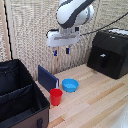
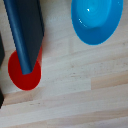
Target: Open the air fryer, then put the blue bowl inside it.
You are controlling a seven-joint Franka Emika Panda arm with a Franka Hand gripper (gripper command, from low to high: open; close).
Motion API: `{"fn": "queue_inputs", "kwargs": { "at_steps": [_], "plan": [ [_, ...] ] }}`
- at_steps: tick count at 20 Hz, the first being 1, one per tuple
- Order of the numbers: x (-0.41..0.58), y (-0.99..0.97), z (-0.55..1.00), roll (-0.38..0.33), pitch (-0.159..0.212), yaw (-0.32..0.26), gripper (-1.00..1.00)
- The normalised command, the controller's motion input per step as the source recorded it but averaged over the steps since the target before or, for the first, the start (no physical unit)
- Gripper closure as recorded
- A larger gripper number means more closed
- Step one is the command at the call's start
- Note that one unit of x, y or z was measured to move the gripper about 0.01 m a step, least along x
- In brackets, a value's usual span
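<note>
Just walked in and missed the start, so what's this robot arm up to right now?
The white arm's pincer hangs in the air above the wooden table, holding nothing. Below it sit the blue bowl, a red cup and a dark-blue board. The air fryer stands at the exterior view's right, its drawer shut and its handle untouched.

Air fryer (image 1: 109, 52): blk box, drawer shut, handle (image 1: 102, 61) front. Blue bowl (image 1: 70, 85): upright, at fryer's 8 o'clock, well apart.
</note>
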Motion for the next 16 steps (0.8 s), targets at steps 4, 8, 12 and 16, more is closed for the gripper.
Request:
{"fn": "queue_inputs", "kwargs": {
  "at_steps": [4,8,12,16],
  "plan": [
    [-0.013,0.05,0.0,-0.01,0.0,-0.302,-1.0],
    [0.004,-0.02,0.0,-0.03,0.0,-0.375,-1.0],
    [0.0,-0.03,0.0,-0.045,0.003,-0.375,-1.0],
    [0.0,-0.07,0.0,-0.086,0.024,-0.37,-1.0]
  ]
}}
